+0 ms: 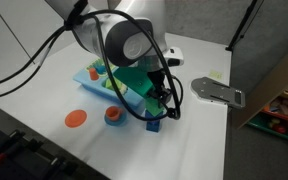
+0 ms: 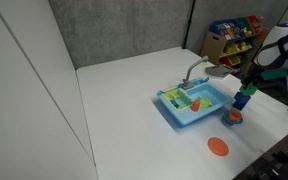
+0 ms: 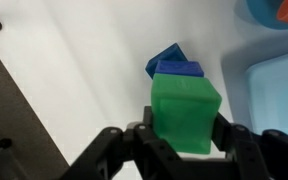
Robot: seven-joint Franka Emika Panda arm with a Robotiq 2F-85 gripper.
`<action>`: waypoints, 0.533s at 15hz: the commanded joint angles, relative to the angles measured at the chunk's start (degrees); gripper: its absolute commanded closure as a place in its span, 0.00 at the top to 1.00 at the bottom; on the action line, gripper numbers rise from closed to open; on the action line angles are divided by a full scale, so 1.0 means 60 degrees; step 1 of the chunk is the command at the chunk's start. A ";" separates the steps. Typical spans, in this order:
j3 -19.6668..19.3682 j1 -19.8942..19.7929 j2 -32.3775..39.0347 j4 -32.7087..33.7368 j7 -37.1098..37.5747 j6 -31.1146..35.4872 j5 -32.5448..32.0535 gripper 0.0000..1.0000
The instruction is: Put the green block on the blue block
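Pincer (image 3: 184,132): one, closed partway, its two fingers (image 3: 140,136) pressed to opposite sides of the green block.
Green block (image 3: 185,110): one, held between the pincer's fingers.
Blue blocks (image 3: 176,64): two, one stacked on the other, on the white table (image 1: 209,140), directly past the pincer's tips and under the green block's far edge; whether the green block touches them cannot be told.
Toy sink (image 2: 174,113): one, light blue, close beside the pincer.
Orange cup on a blue saucer: one, near the pincer, beyond the blue blocks in the wrist view.
Orange disc (image 2: 217,147): one, flat on the table, farther from the pincer than the cup.
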 commanded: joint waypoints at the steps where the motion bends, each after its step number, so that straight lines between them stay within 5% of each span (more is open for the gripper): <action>1: -0.0112 0.0051 0.0146 0.0028 0.0090 0.0232 -0.0189 0.30; 3: -0.0088 0.0044 0.0184 0.0020 0.0072 0.0258 -0.0153 0.30; 4: -0.0039 0.0011 0.0129 -0.0008 0.0021 0.0225 -0.0099 0.80; 8: 0.0124 -0.0075 -0.0459 -0.0224 -0.0184 -0.0046 0.0042 1.00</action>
